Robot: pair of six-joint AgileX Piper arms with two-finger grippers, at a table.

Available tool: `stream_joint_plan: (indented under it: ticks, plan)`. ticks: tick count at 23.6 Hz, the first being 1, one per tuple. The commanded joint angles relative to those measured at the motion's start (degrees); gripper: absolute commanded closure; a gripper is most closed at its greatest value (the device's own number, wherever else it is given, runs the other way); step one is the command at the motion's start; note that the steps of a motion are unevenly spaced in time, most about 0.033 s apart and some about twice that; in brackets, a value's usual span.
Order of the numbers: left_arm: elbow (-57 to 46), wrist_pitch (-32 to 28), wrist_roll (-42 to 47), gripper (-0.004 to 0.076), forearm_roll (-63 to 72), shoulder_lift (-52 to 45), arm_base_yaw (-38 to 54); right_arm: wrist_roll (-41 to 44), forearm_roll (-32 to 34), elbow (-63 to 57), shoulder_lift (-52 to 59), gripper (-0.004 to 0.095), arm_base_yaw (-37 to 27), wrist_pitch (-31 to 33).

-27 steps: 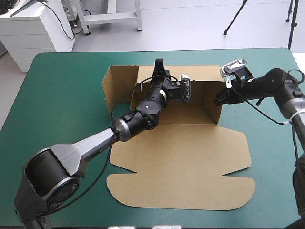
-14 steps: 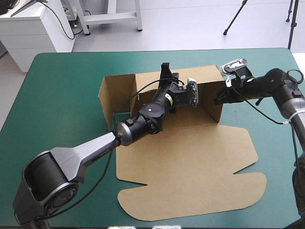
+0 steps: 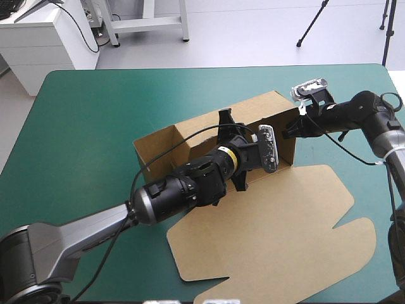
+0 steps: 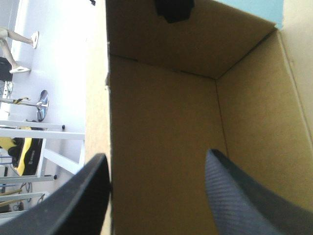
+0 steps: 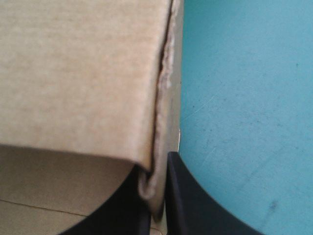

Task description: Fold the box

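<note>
The brown box (image 3: 190,142) stands on the table, turned askew, with its walls raised. Its flat lid sheet (image 3: 278,228) spreads toward the front right. My left gripper (image 3: 224,119) is at the top edge of the back wall. In the left wrist view this left gripper (image 4: 155,161) is open, one black finger (image 4: 83,196) outside the back wall (image 4: 161,147) and the other inside. My right gripper (image 3: 290,130) is at the right end wall. In the right wrist view the right gripper (image 5: 157,196) is shut on that wall's edge (image 5: 164,98).
The lid sheet's notched front edge (image 3: 209,278) lies close to the table's front edge. Teal-green cover (image 3: 82,114) lies to the left of the box. The right arm (image 3: 367,111) reaches in near the table's far right corner.
My left gripper was shut on the back wall's top edge and has opened. The box and its lid have swung round on the table, the lid moving to the right. The right gripper has closed further on the end wall's edge.
</note>
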State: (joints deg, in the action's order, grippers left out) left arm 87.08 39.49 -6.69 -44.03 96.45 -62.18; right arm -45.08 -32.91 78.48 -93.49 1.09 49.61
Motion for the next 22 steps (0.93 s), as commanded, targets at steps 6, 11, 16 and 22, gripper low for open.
stream_joint_plan:
  ticks: [6, 11, 16, 22]
  plan:
    - [1.8, -0.5, 4.4, 0.031, 5.2, -12.6, -0.4, 2.1, -3.2, 1.8, 2.7, 0.093, 0.2, -0.7]
    - [5.1, 4.0, 7.0, 0.031, 5.1, -15.3, -0.3, 2.3, -3.2, 1.8, 2.7, 0.0929, 0.2, -0.3]
    - [12.8, 12.2, 9.9, 0.031, 5.9, -15.9, 7.4, 2.6, -3.2, 1.8, 2.7, 0.0929, 0.2, 0.1]
    - [15.9, 14.4, 5.3, 0.0311, 19.6, -18.0, 31.9, 2.8, -2.4, 2.3, 2.7, 0.0929, 0.2, 0.1]
